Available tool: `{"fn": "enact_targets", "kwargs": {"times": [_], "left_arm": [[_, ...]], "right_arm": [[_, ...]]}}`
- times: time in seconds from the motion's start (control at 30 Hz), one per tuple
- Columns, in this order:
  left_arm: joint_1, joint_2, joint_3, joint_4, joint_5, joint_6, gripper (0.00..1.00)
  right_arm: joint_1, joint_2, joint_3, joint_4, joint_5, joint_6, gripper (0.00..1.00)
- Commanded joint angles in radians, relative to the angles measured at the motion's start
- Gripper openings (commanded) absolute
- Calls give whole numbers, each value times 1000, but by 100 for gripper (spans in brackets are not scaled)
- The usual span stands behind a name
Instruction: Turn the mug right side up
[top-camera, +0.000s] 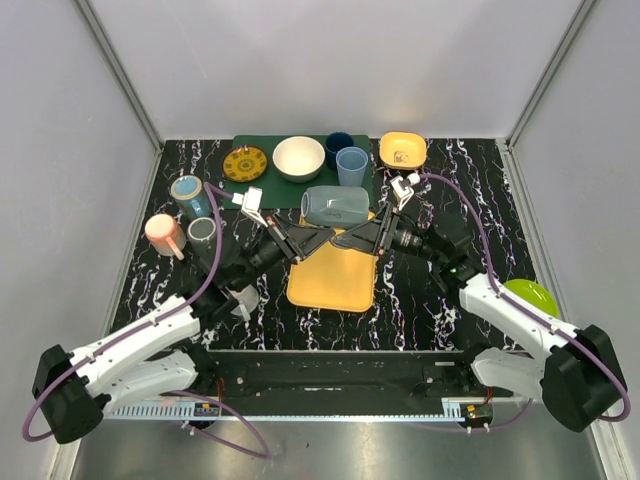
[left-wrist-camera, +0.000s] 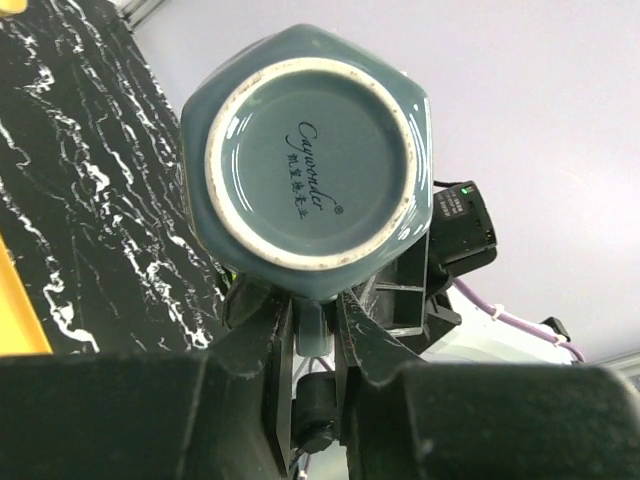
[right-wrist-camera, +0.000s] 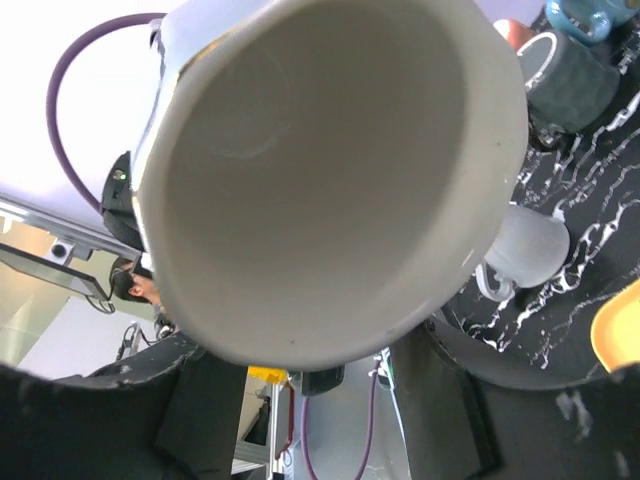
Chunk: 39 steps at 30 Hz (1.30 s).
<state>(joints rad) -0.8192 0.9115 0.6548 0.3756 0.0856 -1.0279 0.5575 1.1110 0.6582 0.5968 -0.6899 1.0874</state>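
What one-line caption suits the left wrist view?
Close-up: the teal mug shows its stamped base while the left gripper pinches its handle.

Robot lab test cell, not a lived-in room.

Plain white panel walls (top-camera: 330, 60) on aluminium framing (top-camera: 117, 70) box in a black marbled surface (top-camera: 440, 300). A white left arm (top-camera: 130, 345) and right arm (top-camera: 510, 310) are bolted at its near edge, trailing purple cables (top-camera: 217, 255). Crockery sits in a row on a green mat (top-camera: 285, 196).

The mug (top-camera: 335, 206) hangs sideways over the tray (top-camera: 335, 282), between left pincer (top-camera: 320, 237) and right pincer (top-camera: 351, 240), before the mat (top-camera: 285, 195).
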Motion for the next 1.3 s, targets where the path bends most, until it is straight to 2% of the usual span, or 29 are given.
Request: {"fn": "enact_targets", "kwargs": {"times": [0.0,0.17,0.3,0.33,0.4,0.43,0.47,0.57,0.6,0.63,0.67,0.8,0.83,0.93,0.97,1.03,1.07,1.1,1.13,1.2,1.27], "left_arm": [[-32,-3,57,230,3,-32,0],[-47,-14,45,232,6,-40,0],[-54,-28,23,235,8,-44,0],[-54,-33,19,235,5,-46,0],[-55,-40,5,238,2,-47,0],[-55,-43,3,237,0,-47,0],[-55,-48,0,233,-3,-46,0],[-55,-60,-10,223,-9,-37,0],[-55,-62,-12,217,-12,-31,4],[-57,-68,-12,189,-15,-12,12],[-55,-80,-12,174,-32,-5,32],[-54,-131,-18,77,-82,48,72],[-54,-141,-20,34,-131,64,77],[-46,-186,-23,-44,-184,97,85],[-41,-207,-18,-79,-199,103,86],[-40,-230,0,-206,-257,135,88],[-40,-256,11,-263,-285,146,89],[-40,-272,25,-315,-314,156,89],[-40,-286,26,-410,-367,176,89],[-40,-332,28,-502,-427,177,89],[-38,-391,3,-564,-483,172,89]], "right_arm": [[10,19,-3,271,21,78,59],[9,24,-12,356,39,98,57],[10,23,-20,405,59,111,40],[10,23,-22,408,61,114,30],[10,29,-20,413,55,120,17],[10,30,-14,410,49,123,4],[10,38,-12,406,38,127,0],[10,35,3,368,11,121,0],[9,27,7,301,12,106,0],[10,-2,12,272,15,86,0],[9,-17,14,246,16,47,0],[9,-85,44,103,4,-27,0],[9,-102,61,84,0,-32,0],[9,-140,102,-32,6,-73,0],[7,-154,122,-93,42,-136,0],[5,-192,202,-344,111,-284,0],[4,-197,234,-449,227,-332,0],[-1,-197,269,-645,286,-381,0],[-2,-180,346,-739,353,-476,0],[-1,-162,394,-916,537,-541,0],[-1,-111,455,-1012,706,-619,0]]}}
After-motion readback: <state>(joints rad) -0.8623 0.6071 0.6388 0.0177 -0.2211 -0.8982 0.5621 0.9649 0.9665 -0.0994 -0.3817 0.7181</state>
